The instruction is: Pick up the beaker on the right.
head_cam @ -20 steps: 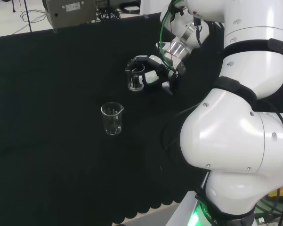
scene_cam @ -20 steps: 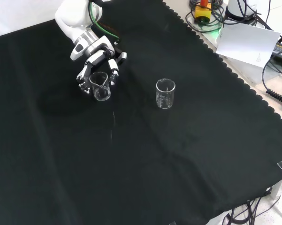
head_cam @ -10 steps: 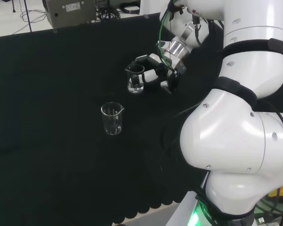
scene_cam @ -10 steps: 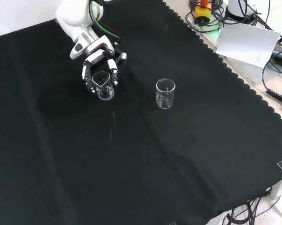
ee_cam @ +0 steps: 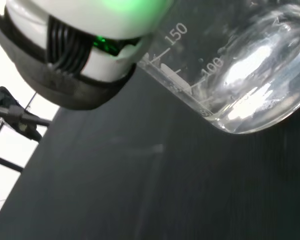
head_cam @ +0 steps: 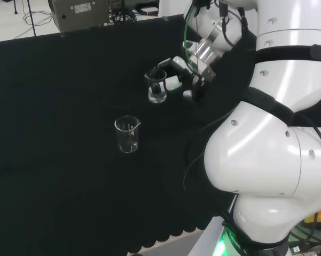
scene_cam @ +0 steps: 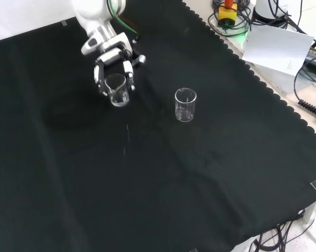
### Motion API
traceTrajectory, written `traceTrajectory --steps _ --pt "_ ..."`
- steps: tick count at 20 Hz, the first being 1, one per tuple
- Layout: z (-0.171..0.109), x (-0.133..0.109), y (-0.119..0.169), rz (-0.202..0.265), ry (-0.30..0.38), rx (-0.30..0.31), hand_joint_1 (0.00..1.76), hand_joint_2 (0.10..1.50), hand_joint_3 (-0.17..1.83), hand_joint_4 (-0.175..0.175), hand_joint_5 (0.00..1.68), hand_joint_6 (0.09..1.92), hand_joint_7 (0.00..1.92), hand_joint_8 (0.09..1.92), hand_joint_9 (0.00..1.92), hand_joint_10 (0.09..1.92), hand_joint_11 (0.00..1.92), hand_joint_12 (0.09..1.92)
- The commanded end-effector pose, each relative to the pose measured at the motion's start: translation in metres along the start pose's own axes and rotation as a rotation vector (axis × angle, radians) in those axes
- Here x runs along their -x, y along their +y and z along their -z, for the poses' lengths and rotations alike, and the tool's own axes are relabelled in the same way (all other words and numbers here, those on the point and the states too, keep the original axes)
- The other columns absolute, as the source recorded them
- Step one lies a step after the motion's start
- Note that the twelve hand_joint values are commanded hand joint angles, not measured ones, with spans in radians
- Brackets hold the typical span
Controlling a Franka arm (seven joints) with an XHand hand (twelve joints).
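Robot hand (scene_cam: 114, 65) clamped on a clear beaker (scene_cam: 117, 90) above the black worktop (scene_cam: 163, 173).

The front view showed the fingers curled round the held beaker, raised off the cloth and well apart from a second beaker (scene_cam: 185, 105) standing upright to its right. The wrist view alone showed the held beaker's (ee_cam: 239, 70) rounded base and white graduation marks, 150 and 100, beside a finger (ee_cam: 80, 55).

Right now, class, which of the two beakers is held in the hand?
The beaker on the front view's left; the hand is curled round it. The other beaker stands alone.
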State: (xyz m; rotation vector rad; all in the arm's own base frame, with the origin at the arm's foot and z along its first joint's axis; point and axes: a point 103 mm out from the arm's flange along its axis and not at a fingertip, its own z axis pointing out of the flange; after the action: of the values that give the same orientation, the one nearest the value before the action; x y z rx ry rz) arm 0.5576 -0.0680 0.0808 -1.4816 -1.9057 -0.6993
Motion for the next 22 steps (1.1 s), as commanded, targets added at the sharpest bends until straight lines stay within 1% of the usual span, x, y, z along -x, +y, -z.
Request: traceTrajectory --steps 1,2,3,5,7,10,12,16,19,22 --pt "0.068 -0.007 -0.011 0.056 -0.110 0.024 1.42 0.92 0.08 -0.175 1.29 0.46 1.27 0.57 1.46 0.22 1.25 0.64" --pt "0.072 -0.009 -0.015 0.051 -0.121 0.017 1.38 0.88 0.17 -0.175 1.29 0.47 1.29 0.54 1.51 0.26 1.26 0.64" --pt "0.075 -0.012 -0.018 0.042 -0.126 0.006 1.35 0.82 0.31 -0.175 1.29 0.51 1.31 0.54 1.55 0.30 1.27 0.64" --pt "0.078 -0.017 -0.026 0.026 -0.129 -0.023 1.32 0.72 0.54 -0.175 1.24 0.67 1.29 0.65 1.58 0.38 1.27 0.65" --pt "0.077 -0.024 -0.034 0.013 -0.128 -0.041 1.31 0.67 0.66 -0.175 1.19 0.79 1.25 0.76 1.56 0.49 1.25 0.69" --pt "0.077 -0.038 -0.049 0.009 -0.145 -0.065 1.30 0.65 0.72 -0.175 1.17 0.84 1.23 0.82 1.54 0.56 1.24 0.71" --pt "0.071 -0.054 -0.061 0.008 -0.171 -0.083 1.30 0.65 0.74 -0.175 1.17 0.86 1.22 0.84 1.53 0.59 1.24 0.72" --pt "0.056 -0.084 -0.086 -0.010 -0.227 -0.130 1.30 0.65 0.74 -0.175 1.16 0.87 1.22 0.85 1.53 0.60 1.24 0.72" --pt "0.046 -0.102 -0.101 -0.015 -0.252 -0.182 1.30 0.65 0.74 -0.175 1.16 0.87 1.22 0.85 1.53 0.61 1.24 0.72" --pt "0.038 -0.116 -0.111 -0.008 -0.269 -0.230 1.30 0.65 0.75 -0.175 1.16 0.87 1.22 0.85 1.53 0.61 1.24 0.72"
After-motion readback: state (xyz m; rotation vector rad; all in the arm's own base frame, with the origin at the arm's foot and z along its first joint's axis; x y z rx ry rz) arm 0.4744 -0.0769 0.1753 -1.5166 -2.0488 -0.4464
